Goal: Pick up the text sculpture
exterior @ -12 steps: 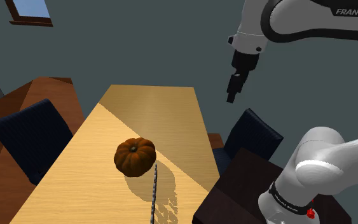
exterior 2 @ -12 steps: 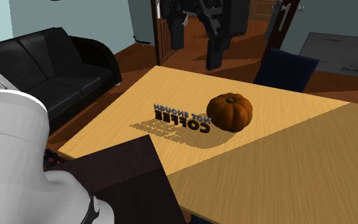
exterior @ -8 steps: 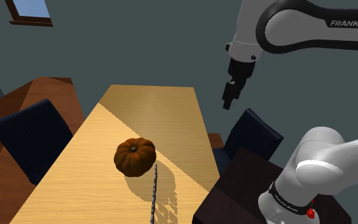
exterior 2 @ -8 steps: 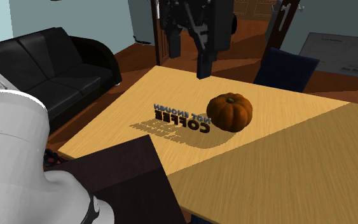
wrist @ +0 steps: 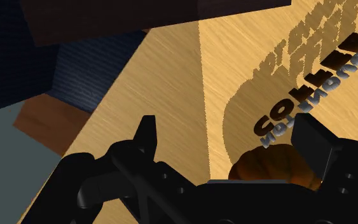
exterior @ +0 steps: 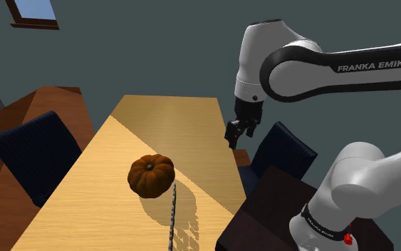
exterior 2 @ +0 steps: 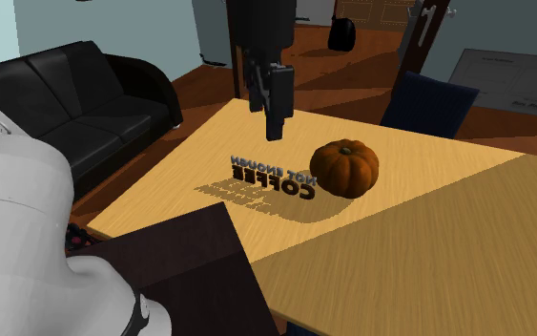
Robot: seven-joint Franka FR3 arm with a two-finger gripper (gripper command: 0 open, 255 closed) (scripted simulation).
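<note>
The text sculpture (exterior 2: 274, 178) is a row of dark upright letters on the wooden table (exterior 2: 428, 220). In the shoulder view the sculpture (exterior: 172, 214) appears edge-on as a thin dark line. An orange pumpkin (exterior 2: 345, 168) sits right beside it. My black gripper (exterior 2: 268, 119) hangs in the air above the table, higher than the letters and touching nothing. In the wrist view the gripper (wrist: 230, 137) is open, its fingers well apart, with the pumpkin (wrist: 269, 164) and the letters (wrist: 311, 95) beyond them. From the shoulder view the gripper (exterior: 236, 135) is over the table's right edge.
Dark blue chairs (exterior: 31, 153) (exterior: 280, 153) stand on both sides of the table (exterior: 184, 121). A black sofa (exterior 2: 75, 95) lies beyond the table's left side in the second exterior view. My dark stand (exterior 2: 180, 267) abuts the near table edge.
The arm has swung down and towards the shoulder view's left, bringing the gripper from high in the air to lower over the table. Sculpture and pumpkin have not moved.
</note>
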